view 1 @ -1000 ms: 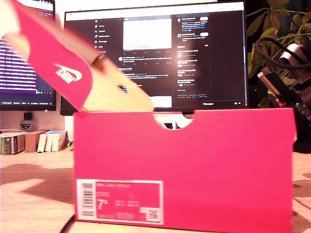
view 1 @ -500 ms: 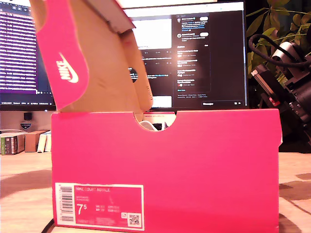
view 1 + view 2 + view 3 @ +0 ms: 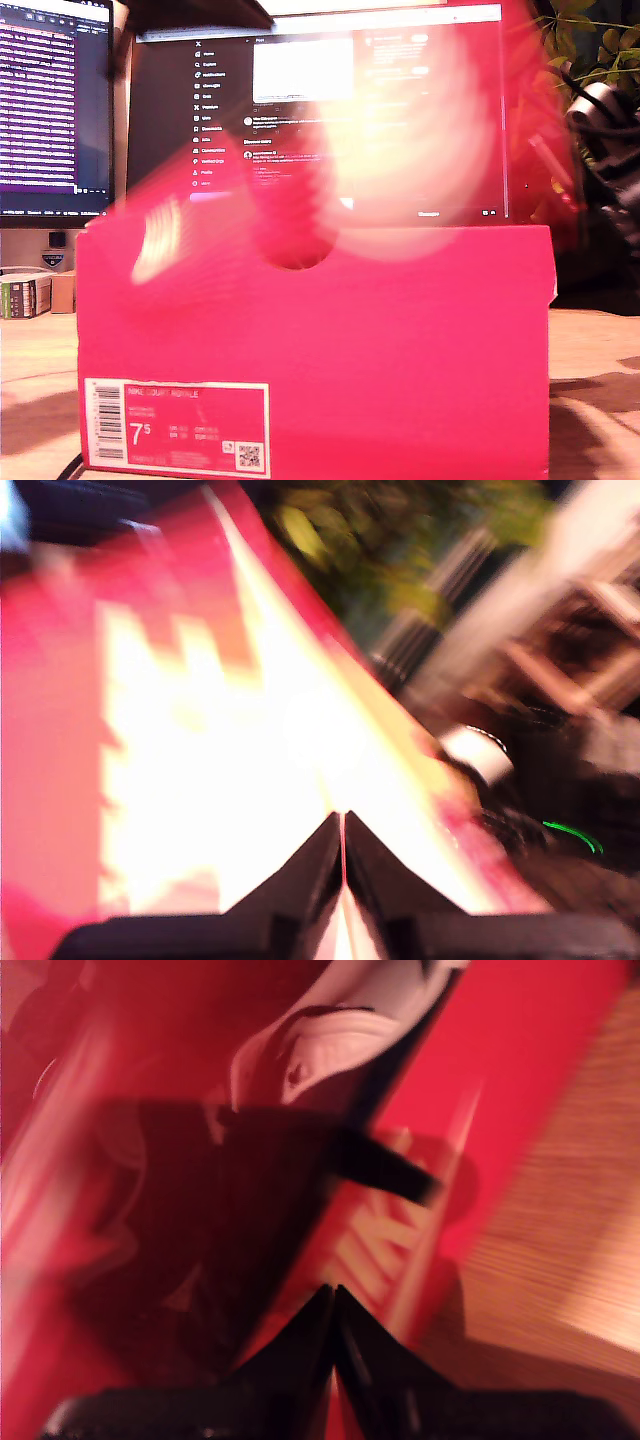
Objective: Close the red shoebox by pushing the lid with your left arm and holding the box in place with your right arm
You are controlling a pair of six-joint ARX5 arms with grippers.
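Note:
The red shoebox [image 3: 320,350] fills the front of the exterior view, its white size label [image 3: 175,425] facing the camera. Its lid [image 3: 400,150] is a pink-white motion blur above the box opening. In the first wrist view my first gripper [image 3: 343,830] is shut, fingertips together against the glaring lid [image 3: 200,730]. My second gripper [image 3: 333,1295] is shut too, sitting at the rim of the box's long red wall [image 3: 520,1080]. A white shoe [image 3: 330,1040] lies inside the box. A black arm [image 3: 600,120] stands by the box's end at the exterior view's right.
Two lit monitors [image 3: 60,100] stand behind the box, with a plant [image 3: 590,40] at the exterior view's right. Small books [image 3: 30,295] sit at that view's left. Wooden tabletop [image 3: 580,1210] runs beside the box. The other arm [image 3: 520,780] shows in the first wrist view.
The lid has swung from tilted back, through upright, to a fast blur sweeping over the opening. The box has slid towards the exterior view's left.

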